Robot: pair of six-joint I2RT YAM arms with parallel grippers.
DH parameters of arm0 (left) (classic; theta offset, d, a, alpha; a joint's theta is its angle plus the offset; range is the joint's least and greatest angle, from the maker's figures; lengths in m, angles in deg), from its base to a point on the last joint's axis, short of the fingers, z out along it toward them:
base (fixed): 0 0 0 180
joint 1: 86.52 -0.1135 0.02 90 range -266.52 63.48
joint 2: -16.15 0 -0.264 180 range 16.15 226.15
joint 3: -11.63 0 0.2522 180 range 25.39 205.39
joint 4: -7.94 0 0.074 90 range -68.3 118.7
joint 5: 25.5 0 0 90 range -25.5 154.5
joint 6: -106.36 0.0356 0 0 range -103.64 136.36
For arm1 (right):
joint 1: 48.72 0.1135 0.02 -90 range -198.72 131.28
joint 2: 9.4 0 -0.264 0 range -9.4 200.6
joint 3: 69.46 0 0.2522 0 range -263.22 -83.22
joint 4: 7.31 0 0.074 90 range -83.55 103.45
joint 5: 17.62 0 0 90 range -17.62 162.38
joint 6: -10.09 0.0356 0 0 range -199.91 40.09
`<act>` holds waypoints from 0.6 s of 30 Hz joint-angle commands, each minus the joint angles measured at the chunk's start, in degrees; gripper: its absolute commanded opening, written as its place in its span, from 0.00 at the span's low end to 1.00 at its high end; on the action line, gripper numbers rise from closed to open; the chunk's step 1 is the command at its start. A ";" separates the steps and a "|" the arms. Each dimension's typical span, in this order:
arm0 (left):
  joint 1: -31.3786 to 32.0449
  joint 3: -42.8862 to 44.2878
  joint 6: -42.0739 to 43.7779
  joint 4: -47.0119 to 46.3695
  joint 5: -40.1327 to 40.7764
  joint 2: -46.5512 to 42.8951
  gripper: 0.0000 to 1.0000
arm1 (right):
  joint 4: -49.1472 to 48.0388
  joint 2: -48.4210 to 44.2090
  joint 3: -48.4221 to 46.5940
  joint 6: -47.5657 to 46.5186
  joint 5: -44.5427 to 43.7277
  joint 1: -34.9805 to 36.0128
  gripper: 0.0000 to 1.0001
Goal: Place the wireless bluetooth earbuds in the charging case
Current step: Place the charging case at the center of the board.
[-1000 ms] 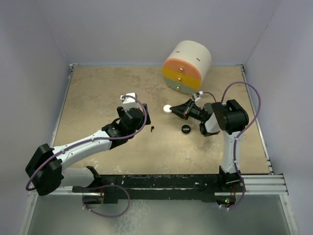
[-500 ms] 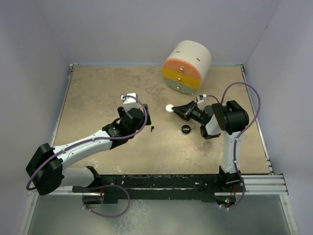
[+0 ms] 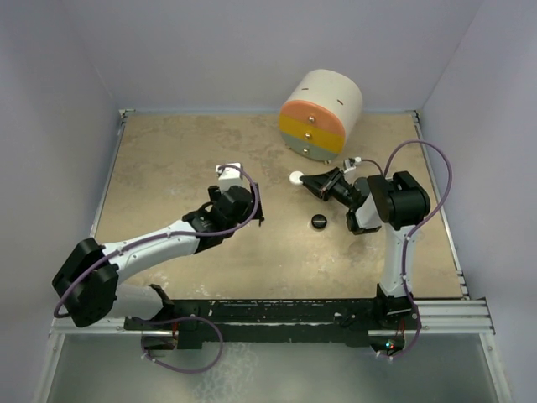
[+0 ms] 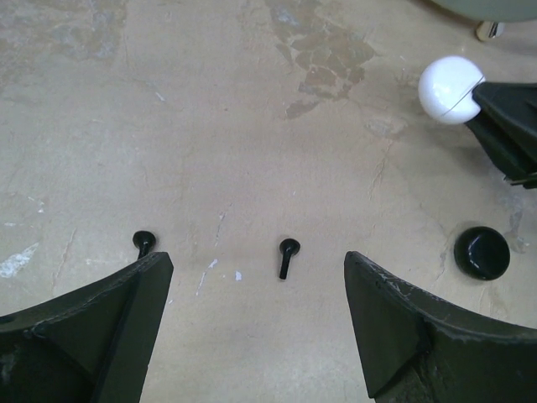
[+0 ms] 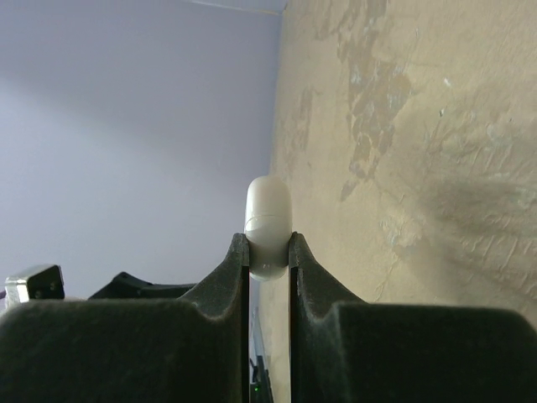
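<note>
Two tiny black stemmed earbuds lie on the table in the left wrist view: one (image 4: pixel 287 256) between and just ahead of my fingertips, the other (image 4: pixel 144 243) at the left fingertip. My left gripper (image 4: pixel 256 264) is open and empty, low over them; in the top view it (image 3: pixel 254 211) hides only one of them. The black round charging case (image 3: pixel 319 221) sits on the table, also in the left wrist view (image 4: pixel 482 252). My right gripper (image 3: pixel 305 180) is shut on a white rounded pod with a seam (image 5: pixel 268 210), held off the table (image 3: pixel 295 177), far of the case.
A cream-and-orange cylindrical drawer unit (image 3: pixel 321 113) lies at the back, just beyond the right gripper. Grey walls close in the tan table (image 3: pixel 168 151) on three sides.
My right gripper has carried the white pod a little toward the back right. My left gripper has moved right, over the earbud that shows in the top view.
</note>
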 commanded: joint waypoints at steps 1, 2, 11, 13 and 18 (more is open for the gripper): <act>-0.18 3.49 -1.18 -0.45 -2.70 1.77 0.82 | -6.63 0.20 -2.23 -1.60 -0.86 -1.14 0.01; -0.18 3.74 -1.18 -0.40 -2.89 2.04 0.82 | -6.54 0.42 -2.29 -1.63 -0.81 -1.24 0.01; -0.18 5.00 -1.74 0.08 -4.05 4.24 0.82 | -4.12 0.70 -0.09 -1.27 -1.22 -2.75 0.01; -0.22 5.01 -1.85 -0.06 -4.25 4.55 0.82 | -3.40 0.31 0.94 -1.47 -1.70 -2.90 0.01; -0.18 4.93 -1.91 -0.29 -4.90 4.97 0.82 | -0.09 -1.39 3.15 -3.12 -2.70 -3.34 0.05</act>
